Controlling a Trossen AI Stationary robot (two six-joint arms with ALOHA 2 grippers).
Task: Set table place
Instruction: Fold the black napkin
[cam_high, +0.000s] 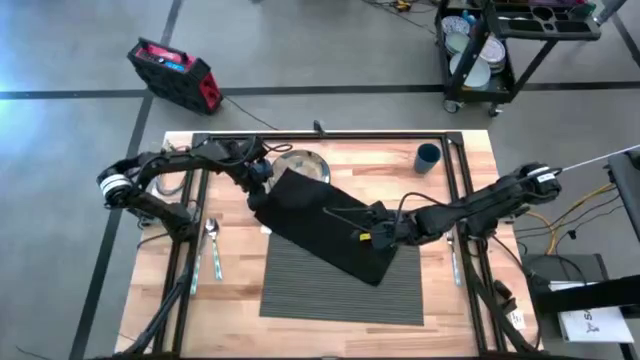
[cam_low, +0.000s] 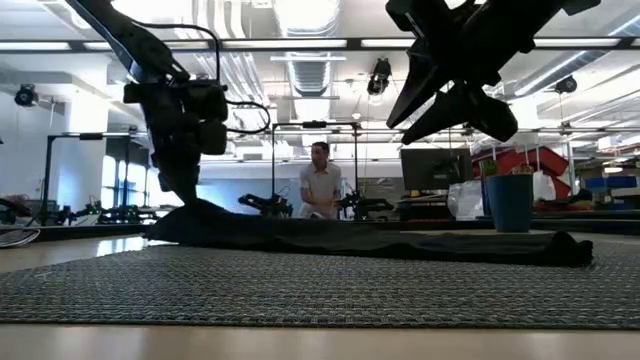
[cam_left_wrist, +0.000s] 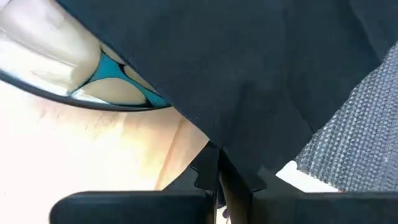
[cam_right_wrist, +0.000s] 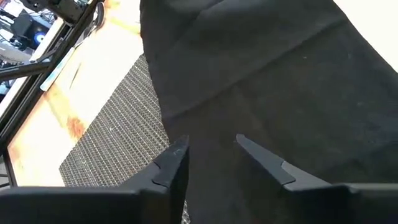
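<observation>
Your left gripper (cam_high: 259, 187) was pinched shut on the black napkin (cam_high: 325, 222) at its far-left corner, and the left wrist view showed the two fingers closed together with the cloth's edge (cam_left_wrist: 217, 134) caught between them. Your right gripper (cam_high: 372, 238) hung over the napkin's opposite end with its fingers (cam_right_wrist: 174, 158) spread apart and nothing between them; in the low view it hovered clear above the cloth (cam_low: 380, 240). The napkin lay draped diagonally across the table (cam_high: 465, 300), its long axis running from about 10 o'clock down to 4 o'clock, with the upper end reaching the plate (cam_high: 303, 163) and the lower end spilling over the far edge of the ribbed grey placemat (cam_high: 340, 290). That placemat sat at the near middle of the table, at roughly 6 o'clock from both grippers, its long side running left to right. So the cloth covered part of the place you were setting. From your right gripper, the napkin's free end lay directly beneath, which made that arm the nearer one for it. I judged that the next move depended on both ends travelling together along that diagonal, since a pull from your left side alone would likely drag the cloth across the placemat. A spoon (cam_high: 213, 245) lay at the left edge, and a blue cup (cam_high: 428, 157) stood at about 1 o'clock.
</observation>
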